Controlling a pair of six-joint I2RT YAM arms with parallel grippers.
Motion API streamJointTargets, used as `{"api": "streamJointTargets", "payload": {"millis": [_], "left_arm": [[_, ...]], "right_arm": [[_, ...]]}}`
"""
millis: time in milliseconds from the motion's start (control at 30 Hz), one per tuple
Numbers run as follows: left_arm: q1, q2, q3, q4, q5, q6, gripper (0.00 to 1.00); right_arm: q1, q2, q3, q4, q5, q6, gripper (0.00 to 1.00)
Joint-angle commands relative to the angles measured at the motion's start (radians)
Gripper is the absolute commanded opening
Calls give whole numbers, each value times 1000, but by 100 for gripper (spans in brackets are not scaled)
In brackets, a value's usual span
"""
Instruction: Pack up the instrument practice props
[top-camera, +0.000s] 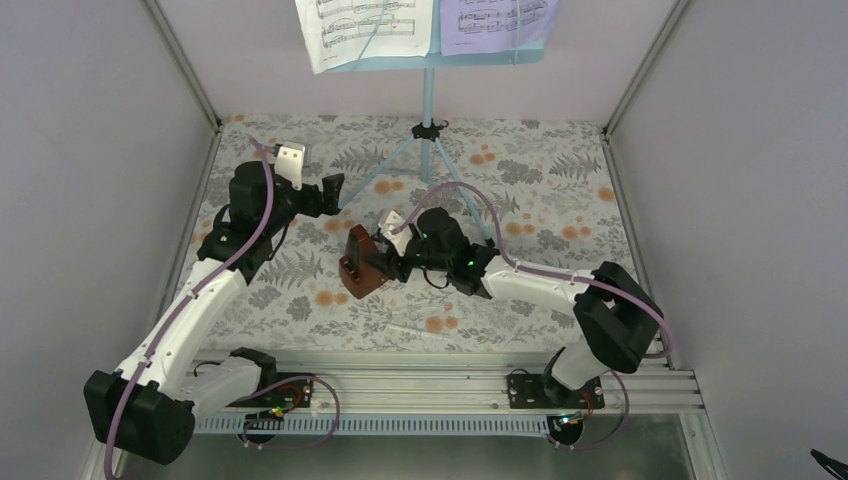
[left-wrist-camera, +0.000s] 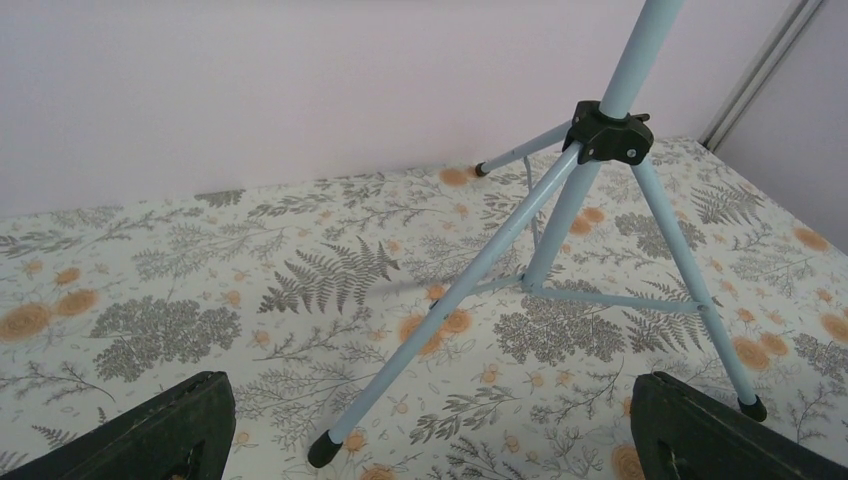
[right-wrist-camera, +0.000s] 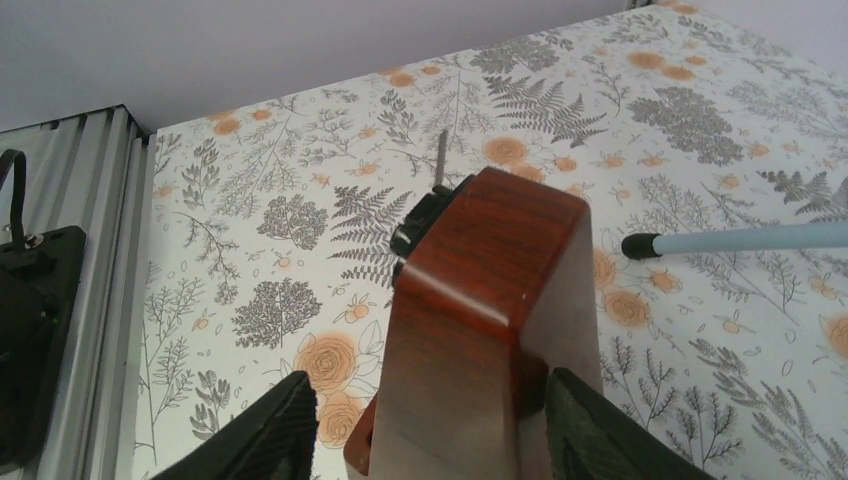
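Metronome (right-wrist-camera: 480, 300) between fingers (right-wrist-camera: 285, 425) of right gripper (right-wrist-camera: 430, 420) (contact unclear); music stand (right-wrist-camera: 740, 238) beyond.

Light-blue tripod music stand (top-camera: 427, 100) upright at back, white and lavender sheet-music pages (top-camera: 365, 28) on its desk, reddish-brown metronome (top-camera: 362, 262) near its legs.

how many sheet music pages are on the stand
2. A white page sits on the left of the music stand, a lavender page on the right. More may be hidden behind them.
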Motion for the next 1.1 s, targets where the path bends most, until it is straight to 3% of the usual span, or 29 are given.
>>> {"api": "streamJointTargets", "payload": {"millis": [0,300,533,800,1067], "left_arm": [[3,-2,-10,9,3,4,98],[3,-2,-8,6,-7,9,98],[3,-2,-6,2,-25,12,98],[3,-5,-6,2,-28,13,98],[3,-4,-6,1,-24,12,98]], "right_arm": [[27,-27,-30,-11,114,46,57],[94,-68,8,-4,424,272,87],[131,14,122,-65,589,349,81],[149,93,200,-87,634,344,74],[176,122,220,-124,657,338,81]]}}
